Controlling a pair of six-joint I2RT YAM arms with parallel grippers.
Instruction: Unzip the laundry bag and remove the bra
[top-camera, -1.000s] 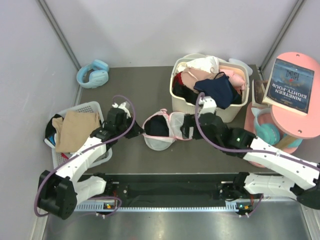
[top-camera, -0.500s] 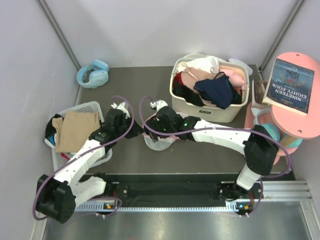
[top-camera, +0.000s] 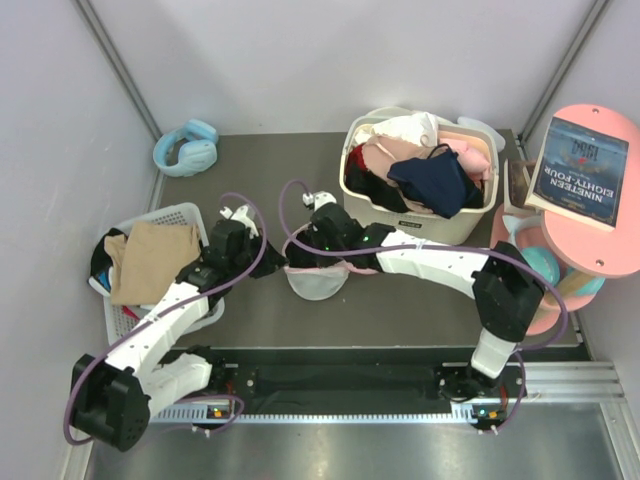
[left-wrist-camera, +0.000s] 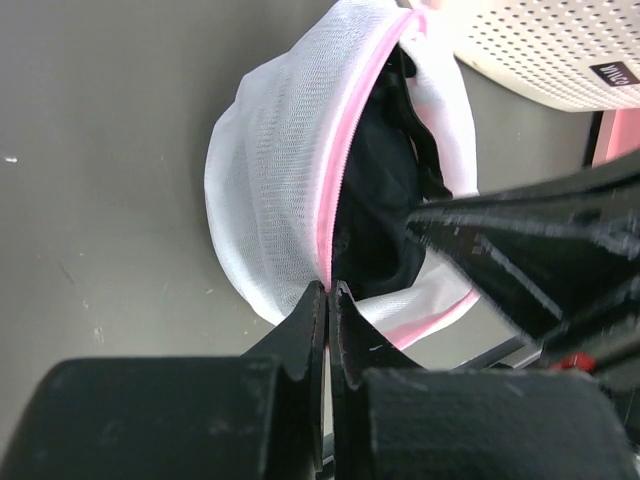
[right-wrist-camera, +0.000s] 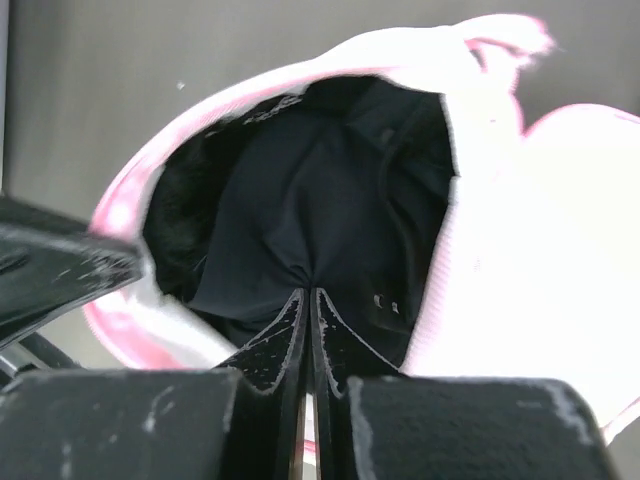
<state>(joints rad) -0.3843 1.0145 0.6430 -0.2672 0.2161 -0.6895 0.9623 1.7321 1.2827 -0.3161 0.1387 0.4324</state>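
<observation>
The laundry bag (top-camera: 318, 282) lies on the dark table in front of the cream basket, a white mesh dome (left-wrist-camera: 275, 170) with its pink zipper edge gaping open. Inside it lies the black bra (right-wrist-camera: 320, 215), also visible in the left wrist view as the bra (left-wrist-camera: 375, 200). My left gripper (left-wrist-camera: 328, 288) is shut on the bag's pink rim at the near end of the opening. My right gripper (right-wrist-camera: 308, 292) reaches into the opening and is shut on a pinch of the bra's black fabric. From above, the right gripper (top-camera: 318, 250) covers the bag's top.
A cream basket (top-camera: 455, 228) full of navy, pink and white clothes stands just behind the bag. A white basket (top-camera: 180, 214) with tan cloth is at the left. Blue headphones (top-camera: 186, 148) lie at the back left. A pink side table (top-camera: 600, 215) with a book stands at the right.
My right arm swung left from beside the bag to over its opening, went in, and its jaws closed on the black bra. The left gripper kept its hold on the rim.
</observation>
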